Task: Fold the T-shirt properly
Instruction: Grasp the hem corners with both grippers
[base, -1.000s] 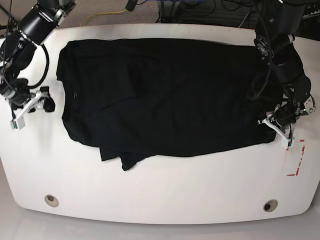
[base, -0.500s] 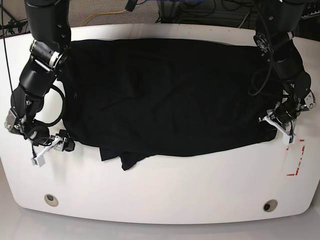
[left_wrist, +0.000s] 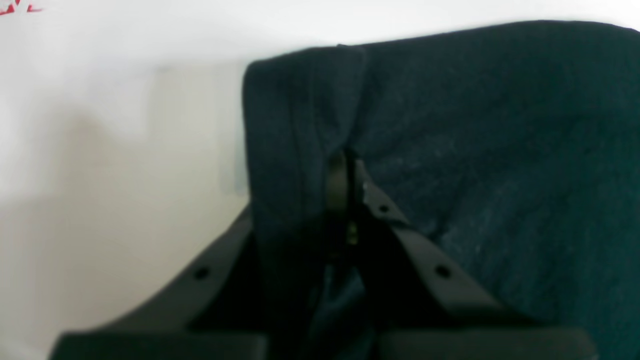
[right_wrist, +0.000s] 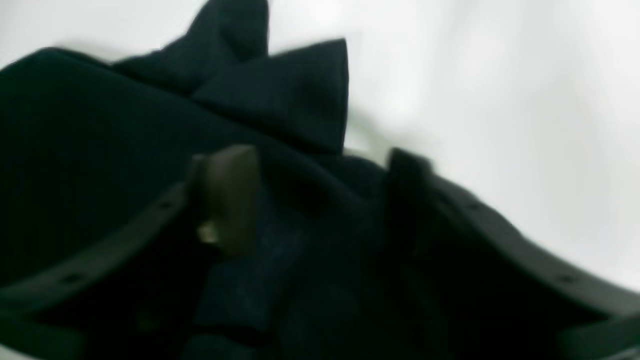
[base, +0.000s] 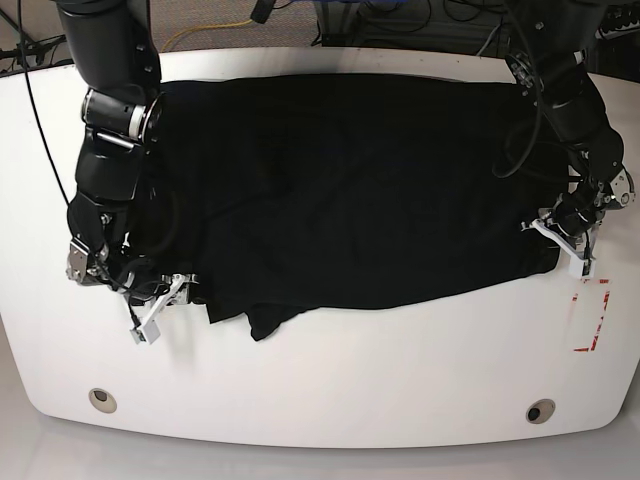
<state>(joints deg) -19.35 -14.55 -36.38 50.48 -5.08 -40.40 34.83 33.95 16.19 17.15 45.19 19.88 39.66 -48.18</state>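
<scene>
Left gripper pinches the T-shirt; right gripper is spread over its edge. Folding looks unfinished, loose flaps beyond right gripper.

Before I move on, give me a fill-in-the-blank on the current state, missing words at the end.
The T-shirt is solid ____ in color.
The left gripper is clamped ____ on the cloth.
The right gripper has its fingers spread ____ over the fabric edge.
The table under the garment is ____.

Missing words: black; shut; open; white
</scene>
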